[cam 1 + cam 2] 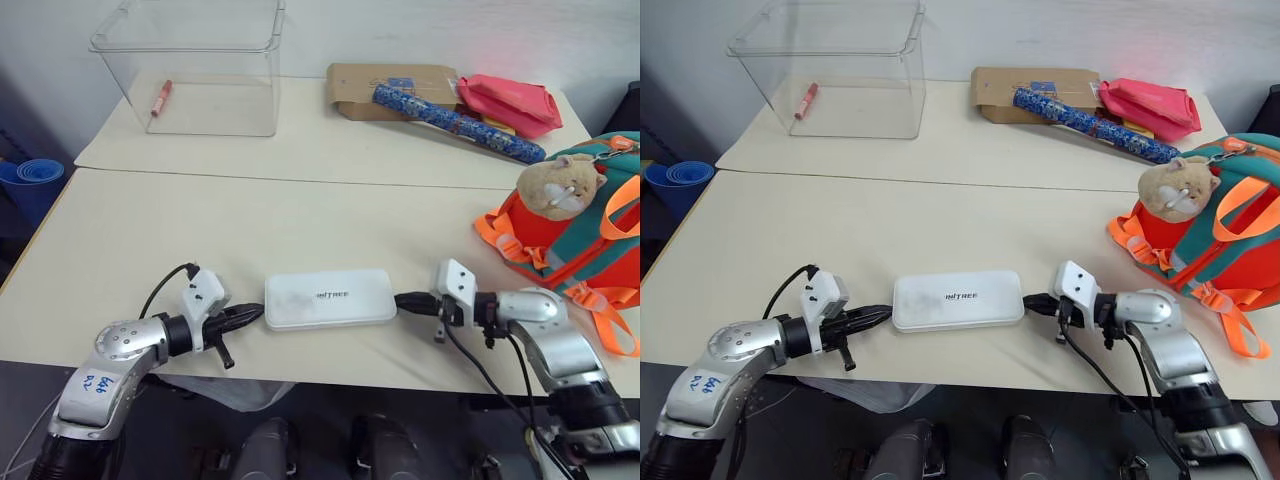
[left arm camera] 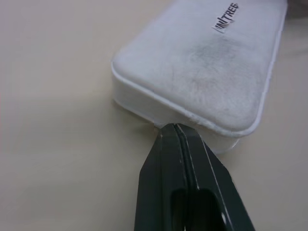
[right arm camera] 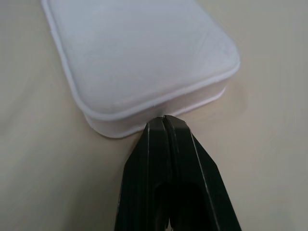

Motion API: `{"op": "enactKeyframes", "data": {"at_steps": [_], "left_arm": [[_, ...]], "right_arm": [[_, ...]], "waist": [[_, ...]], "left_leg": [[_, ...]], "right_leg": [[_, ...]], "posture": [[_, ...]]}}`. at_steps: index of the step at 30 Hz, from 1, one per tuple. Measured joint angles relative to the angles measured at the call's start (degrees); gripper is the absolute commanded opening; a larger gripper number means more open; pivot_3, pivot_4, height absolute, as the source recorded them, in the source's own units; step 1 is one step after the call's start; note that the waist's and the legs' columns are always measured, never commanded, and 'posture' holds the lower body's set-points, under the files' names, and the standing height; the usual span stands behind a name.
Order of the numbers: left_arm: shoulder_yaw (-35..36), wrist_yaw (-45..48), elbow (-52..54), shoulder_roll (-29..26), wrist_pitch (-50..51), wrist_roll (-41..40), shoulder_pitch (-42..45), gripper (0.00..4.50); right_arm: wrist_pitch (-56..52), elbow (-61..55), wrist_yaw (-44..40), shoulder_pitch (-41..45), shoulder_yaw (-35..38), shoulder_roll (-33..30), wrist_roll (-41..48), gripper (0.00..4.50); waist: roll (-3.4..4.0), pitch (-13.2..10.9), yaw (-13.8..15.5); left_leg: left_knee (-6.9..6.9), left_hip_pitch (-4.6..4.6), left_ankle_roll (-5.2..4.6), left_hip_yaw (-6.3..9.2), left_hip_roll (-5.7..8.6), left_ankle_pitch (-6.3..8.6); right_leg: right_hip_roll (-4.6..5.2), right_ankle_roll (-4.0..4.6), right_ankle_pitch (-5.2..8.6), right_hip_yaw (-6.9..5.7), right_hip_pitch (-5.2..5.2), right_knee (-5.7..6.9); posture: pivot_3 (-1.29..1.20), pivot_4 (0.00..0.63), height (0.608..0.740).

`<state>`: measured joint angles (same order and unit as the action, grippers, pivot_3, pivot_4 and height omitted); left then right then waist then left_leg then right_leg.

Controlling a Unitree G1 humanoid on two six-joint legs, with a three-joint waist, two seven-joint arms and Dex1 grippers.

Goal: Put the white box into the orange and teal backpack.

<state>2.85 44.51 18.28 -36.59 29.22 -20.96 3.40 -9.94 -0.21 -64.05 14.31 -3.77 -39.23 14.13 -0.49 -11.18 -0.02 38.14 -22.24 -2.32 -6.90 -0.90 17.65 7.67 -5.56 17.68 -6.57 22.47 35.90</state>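
Squeeze-grip step, by my reading: you have brought both arms in against the short ends of the white box (image 1: 330, 298), which lies flat on the table (image 1: 150, 230) near its front edge, at about 6 o'clock in the head view. The left gripper (image 2: 174, 126) has its fingers pressed together, holding nothing, with the tips touching the rim at the box's 9 o'clock end. The right gripper (image 3: 163, 118) is likewise pinched closed and empty, its tips against the rim at the 3 o'clock end. So the box is not grasped by either one; it looks clamped end to end between the two closed tips.

The orange and teal backpack (image 1: 570, 235) rests at about 3 o'clock on the table, well apart from the box, with a plush hamster (image 1: 560, 185) on its top. I cannot tell whether its opening is unzipped.

Your next move, I judge, is to back the left gripper off, open it and bring it over the box's 9 o'clock end to grasp it, while the box stays on the table. A loose grasp could let the smooth case pivot or slip out.

Readable writing: grey lettering on the box lid reads "UNITREE". The left arm's shell bears handwritten blue marks I cannot make out.
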Motion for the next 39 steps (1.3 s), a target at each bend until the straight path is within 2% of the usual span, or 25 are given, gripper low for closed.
{"op": "enactKeyframes", "data": {"at_steps": [6,8,10,12,16,19,22,34,39], "left_arm": [[-2.58,1.46,-3.18,0.71,-1.85,0.90,3.01,0.00],[-2.58,2.22,-3.96,0.24,-1.13,0.25,3.19,0.37],[-0.48,3.29,-6.12,-1.27,3.11,-2.61,3.45,0.82],[2.06,5.56,-7.65,-4.52,10.00,-7.16,4.60,1.48],[4.97,10.05,-18.24,-11.65,37.60,-18.60,15.79,2.68],[2.86,9.56,-24.10,-11.18,50.55,-20.47,24.72,3.66],[1.53,6.87,-29.54,-5.76,57.71,-20.46,32.03,4.48],[1.43,1.26,-35.25,4.37,62.19,-19.72,38.84,4.48],[2.66,-1.58,-42.28,8.02,62.80,-23.60,41.65,4.48]], "right_arm": [[-1.10,-4.54,0.30,-5.86,2.70,-2.16,1.17,0.03],[-0.21,-4.73,0.88,-7.64,3.34,-2.98,1.01,0.00],[1.06,-4.75,1.14,-9.35,4.96,-4.02,1.02,0.00],[1.73,-4.69,1.08,-10.71,6.66,-5.46,1.02,0.00],[3.80,-4.28,0.34,-10.98,7.46,-6.83,0.68,0.00],[4.82,-4.13,-0.26,-9.91,6.54,-7.20,0.01,0.00],[4.72,-3.83,-0.08,-7.07,5.16,-7.10,-0.80,0.00],[2.62,-3.32,1.03,-0.37,-0.95,-3.33,-3.08,0.00],[2.66,-1.65,1.09,0.77,-2.09,-2.56,-3.76,0.00]], "waist": [[-0.01,0.01,0.00],[-0.01,0.00,-0.01],[-0.01,0.00,-0.07],[-0.01,0.00,-0.05],[-0.01,0.00,0.02],[-0.01,0.00,0.21],[-0.04,0.01,0.17],[-0.06,0.03,0.89],[-0.07,0.03,1.34]], "left_leg": [[0.00,0.02,0.01,0.00,-0.01,-0.01],[-0.01,0.01,0.02,-0.01,-0.01,0.00],[-0.01,0.02,0.03,-0.01,-0.02,-0.01],[0.00,0.03,0.05,0.00,-0.03,-0.03],[0.01,0.04,0.06,0.02,-0.02,-0.11],[0.02,0.05,0.03,0.04,0.06,-0.12],[0.08,0.01,-0.03,-0.01,0.09,-0.16],[0.29,0.04,-0.02,0.03,0.13,-0.25],[0.29,-0.06,-0.02,0.05,0.14,-0.25]], "right_leg": [[0.00,0.00,0.00,0.01,0.00,0.00],[0.00,0.00,0.00,0.02,0.01,-0.01],[-0.02,0.00,0.00,0.01,0.02,0.00],[-0.03,0.00,0.00,0.01,0.00,0.01],[-0.10,-0.02,0.01,0.01,0.01,0.08],[-0.08,-0.04,0.01,0.04,-0.03,0.10],[-0.16,-0.08,-0.02,0.06,-0.03,0.20],[-0.11,-0.11,-0.03,0.09,-0.11,0.15],[-0.09,-0.12,-0.04,0.09,-0.04,0.16]], "posture": [[0.00,0.150,0.740],[0.00,0.150,0.740],[0.00,0.150,0.740],[0.00,0.150,0.740],[0.00,0.150,0.740],[0.00,0.150,0.740],[0.00,0.150,0.740],[0.00,0.150,0.740],[0.00,0.150,0.740]]}}
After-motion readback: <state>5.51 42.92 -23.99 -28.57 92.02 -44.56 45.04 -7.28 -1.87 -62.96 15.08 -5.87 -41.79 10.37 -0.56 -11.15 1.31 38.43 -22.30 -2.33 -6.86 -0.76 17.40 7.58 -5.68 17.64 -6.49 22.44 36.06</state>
